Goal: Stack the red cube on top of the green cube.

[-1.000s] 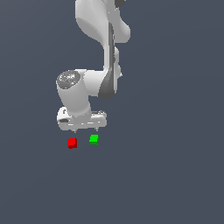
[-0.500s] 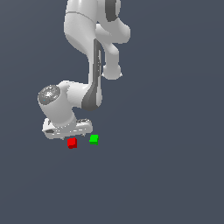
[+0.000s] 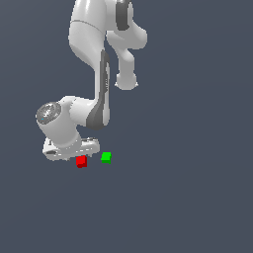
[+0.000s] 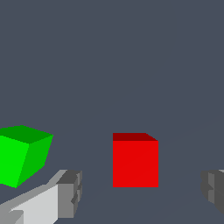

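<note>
We see the white Panda arm (image 3: 94, 74) reaching down from the top of the exterior view to the left of centre, where its white gripper (image 3: 74, 154) sits low. In the wrist view its grey-padded fingers (image 4: 70, 192) stand wide apart, with the tiny bright red cube (image 3: 81, 161) between them, touching neither. The tiny bright green cube (image 3: 105, 157) rests just to the exterior view's right of the red one, apart from it, outside the fingers. Both lie on a plain dark grey floor (image 3: 188, 197)
</note>
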You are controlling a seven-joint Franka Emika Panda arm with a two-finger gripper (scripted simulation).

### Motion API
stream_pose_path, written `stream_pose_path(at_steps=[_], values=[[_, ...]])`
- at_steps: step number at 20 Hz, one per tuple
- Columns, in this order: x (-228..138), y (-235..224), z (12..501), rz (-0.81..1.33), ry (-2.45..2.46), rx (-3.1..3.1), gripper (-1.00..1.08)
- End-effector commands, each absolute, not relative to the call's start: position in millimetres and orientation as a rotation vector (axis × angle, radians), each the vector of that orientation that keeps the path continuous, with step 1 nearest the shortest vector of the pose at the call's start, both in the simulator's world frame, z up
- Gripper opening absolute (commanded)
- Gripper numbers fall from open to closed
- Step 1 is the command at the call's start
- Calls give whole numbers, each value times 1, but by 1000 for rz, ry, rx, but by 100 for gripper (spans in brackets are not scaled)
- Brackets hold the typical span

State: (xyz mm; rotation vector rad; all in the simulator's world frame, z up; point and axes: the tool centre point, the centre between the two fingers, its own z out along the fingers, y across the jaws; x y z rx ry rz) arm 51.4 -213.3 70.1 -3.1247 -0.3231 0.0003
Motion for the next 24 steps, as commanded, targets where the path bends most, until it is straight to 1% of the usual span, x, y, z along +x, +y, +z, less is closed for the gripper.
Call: stream_pose_path(at_steps=[1, 6, 14, 19, 20, 24], values=[[51, -213, 70, 0, -323, -3125, 100], [51, -214, 60, 0, -323, -3125, 100], [51, -214, 23, 0, -325, -3125, 100], [53, -214, 20, 0, -326, -3125, 100], [53, -214, 20, 0, -326, -3125, -100], [53, -214, 20, 0, -326, -3125, -100]])
